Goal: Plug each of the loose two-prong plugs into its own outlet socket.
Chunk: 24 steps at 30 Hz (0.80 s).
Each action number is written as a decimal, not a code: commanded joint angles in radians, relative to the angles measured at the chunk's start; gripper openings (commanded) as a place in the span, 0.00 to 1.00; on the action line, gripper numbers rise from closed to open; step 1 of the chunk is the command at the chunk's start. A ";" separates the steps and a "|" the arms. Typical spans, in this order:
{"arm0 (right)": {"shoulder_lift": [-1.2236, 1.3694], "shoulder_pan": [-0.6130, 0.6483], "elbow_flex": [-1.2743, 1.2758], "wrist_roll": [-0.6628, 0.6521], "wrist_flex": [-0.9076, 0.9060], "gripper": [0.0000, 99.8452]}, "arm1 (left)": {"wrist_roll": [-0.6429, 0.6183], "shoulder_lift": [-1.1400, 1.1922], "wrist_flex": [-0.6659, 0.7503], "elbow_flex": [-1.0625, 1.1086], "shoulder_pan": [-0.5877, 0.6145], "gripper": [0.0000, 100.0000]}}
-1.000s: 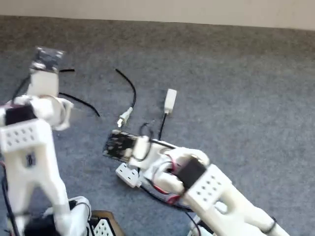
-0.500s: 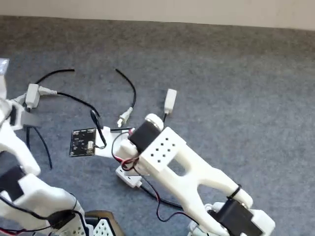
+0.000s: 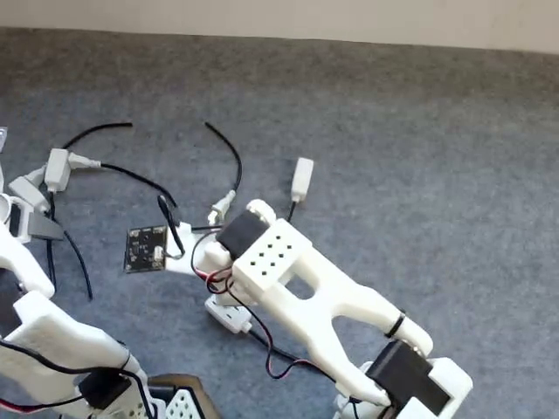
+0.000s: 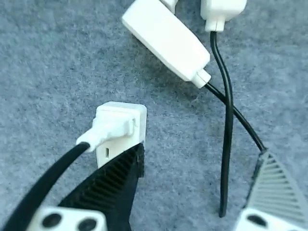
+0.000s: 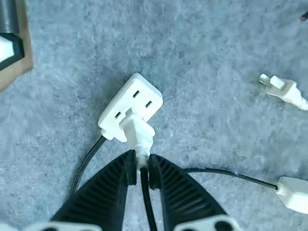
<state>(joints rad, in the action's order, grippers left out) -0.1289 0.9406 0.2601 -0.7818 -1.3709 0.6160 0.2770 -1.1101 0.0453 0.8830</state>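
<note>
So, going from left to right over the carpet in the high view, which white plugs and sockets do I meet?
white socket with a plug in it → loose two-prong plug → white socket end on its cord

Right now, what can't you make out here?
- High view: the right arm covers the upper edge of the outlet.
- Right wrist view: the plug hides its own prongs; depth unclear.
- Left wrist view: a white connector is cut by the edge; plug or outlet, unclear.
- High view: the loose plug is too small to show prongs.
</note>
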 commanded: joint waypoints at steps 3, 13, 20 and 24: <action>-0.015 -0.010 0.056 -0.052 0.044 0.01 | 0.006 -0.008 0.011 -0.036 0.025 0.36; -0.039 -0.018 0.015 -0.091 -0.047 0.01 | 0.006 -0.008 0.011 -0.030 0.016 0.36; -0.073 -0.018 -0.065 -0.092 -0.188 0.01 | 0.005 -0.008 0.006 -0.028 0.016 0.36; -0.071 -0.022 -0.074 -0.091 -0.194 0.01 | 0.003 -0.008 0.005 -0.028 0.016 0.36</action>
<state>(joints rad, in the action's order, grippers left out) -0.1442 0.9329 0.2386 -0.8615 -1.5489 0.6160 0.2770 -1.1101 0.0453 0.8984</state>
